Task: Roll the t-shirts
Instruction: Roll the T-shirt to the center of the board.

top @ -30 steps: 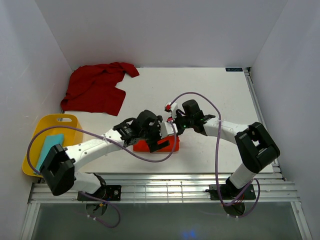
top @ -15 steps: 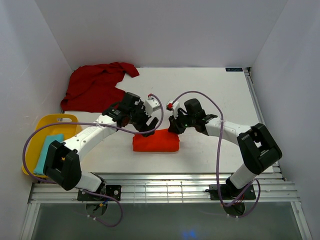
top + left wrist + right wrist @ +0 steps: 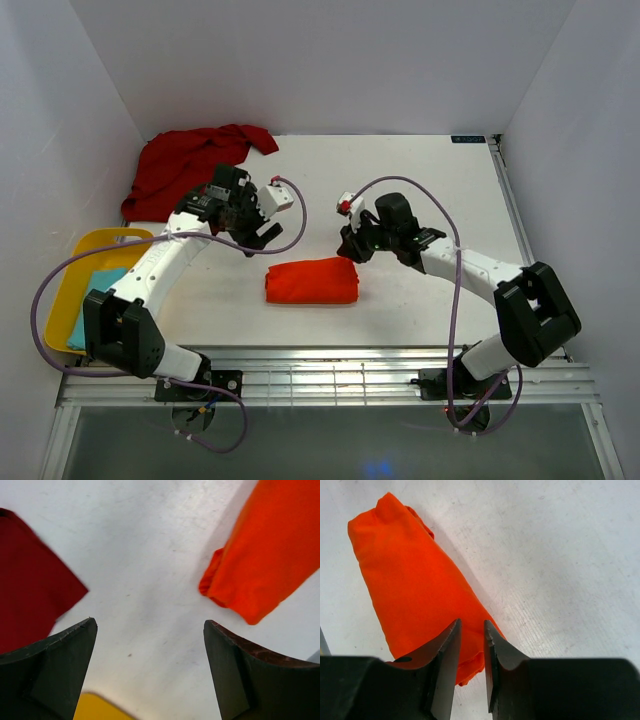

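We count 1 of 2 done: the bright orange-red cloth t-shirt point(image 3: 312, 282) lies rolled at the centre of the white table point(image 3: 420, 190). The dark crimson cloth t-shirt point(image 3: 190, 175) sits crumpled at 10 o'clock, unrolled. The left gripper point(image 3: 150, 621) gapes wide and empty. The right gripper point(image 3: 471, 624) shows jaws narrowly apart, holding nothing.

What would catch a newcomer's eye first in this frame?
The bright orange shirt, already rolled into a tight bundle, lies on the table near its front edge. Behind it at the far left sits the crimson shirt, a crumpled heap not yet rolled. The left gripper hangs wide open between the two, while the right gripper, jaws only narrowly parted, hovers at the roll's right end holding nothing.
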You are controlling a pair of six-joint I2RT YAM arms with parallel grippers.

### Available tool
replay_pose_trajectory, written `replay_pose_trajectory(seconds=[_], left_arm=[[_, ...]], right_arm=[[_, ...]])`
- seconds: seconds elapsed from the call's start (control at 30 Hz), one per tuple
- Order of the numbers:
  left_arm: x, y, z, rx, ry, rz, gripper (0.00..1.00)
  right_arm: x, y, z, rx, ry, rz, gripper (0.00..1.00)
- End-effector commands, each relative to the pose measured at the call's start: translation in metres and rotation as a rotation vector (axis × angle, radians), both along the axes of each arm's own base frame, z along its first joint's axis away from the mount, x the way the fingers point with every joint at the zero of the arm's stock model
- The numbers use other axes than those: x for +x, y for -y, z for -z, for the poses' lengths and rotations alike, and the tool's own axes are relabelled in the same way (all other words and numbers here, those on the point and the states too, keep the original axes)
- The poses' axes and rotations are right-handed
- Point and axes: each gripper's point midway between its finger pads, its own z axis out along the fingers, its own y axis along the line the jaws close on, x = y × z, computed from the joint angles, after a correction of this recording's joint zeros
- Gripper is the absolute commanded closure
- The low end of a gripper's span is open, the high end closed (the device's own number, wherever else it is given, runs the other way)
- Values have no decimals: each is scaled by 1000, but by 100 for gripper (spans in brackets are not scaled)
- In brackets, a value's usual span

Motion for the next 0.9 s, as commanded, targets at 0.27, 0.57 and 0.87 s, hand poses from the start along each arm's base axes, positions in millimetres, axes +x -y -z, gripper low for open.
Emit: replay_pose_trajectory(seconds=[0.27,0.57,0.87], left_arm=[[-6,-50,-54,246,81,-57,2],[-10,-62,-53,298,86,-86,2],[1,-50,-36,290,59,-56,2]], right_arm=[[53,30,-48,-21,107,376,76],[62,44,-56,-68,113,438,92],[70,62,-37,-174,157,487,92]])
